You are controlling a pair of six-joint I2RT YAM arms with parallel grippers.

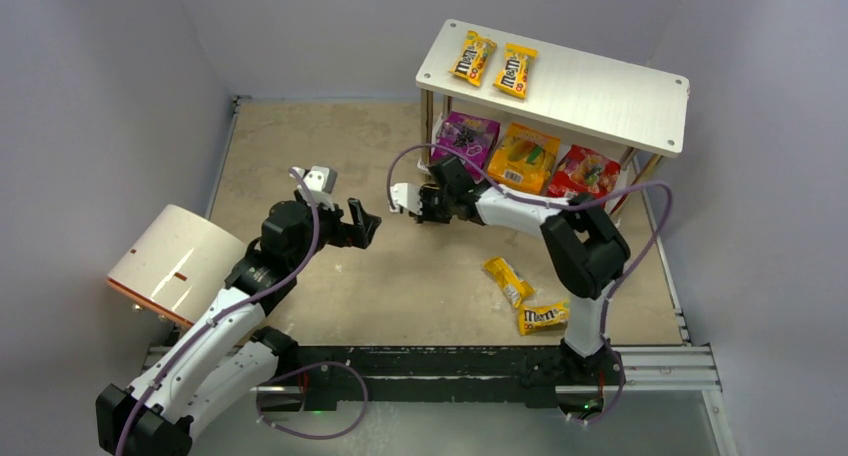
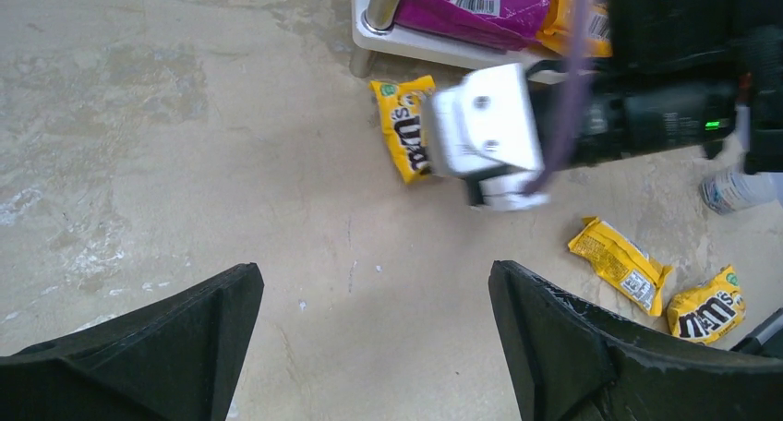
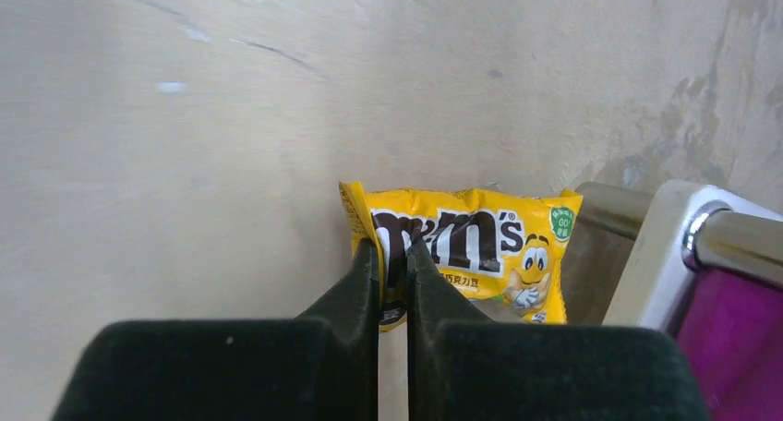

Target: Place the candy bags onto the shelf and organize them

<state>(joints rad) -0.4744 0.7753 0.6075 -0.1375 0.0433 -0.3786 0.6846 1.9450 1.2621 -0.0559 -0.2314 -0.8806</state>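
My right gripper pinches the crimped left edge of a yellow packet. Its black wedge-shaped fingers are closed to a sliver, with the glossy film caught between them. The packet sits low against the mottled beige table, just beside the near-left corner of the shelf. There a shiny metal post meets the rounded corner of the pale lower board. I cannot tell whether the packet is lifted clear of the surface.

My left gripper hangs wide open with nothing in it. In its wrist view, its two matte black prongs splay over bare table, well apart from the packet.

On the shelf's smooth whitish top board, the top packets lie side by side near the left end. On the board beneath, three glossy pouches sit in a row at the front edge. From the left of the overhead view they are the purple pouch, the orange pouch and the red pouch.

Two loose packets, crinkled and narrow, lie close together on the table near my right arm's base. A white cylinder with a tan rim rests at the table's left edge.
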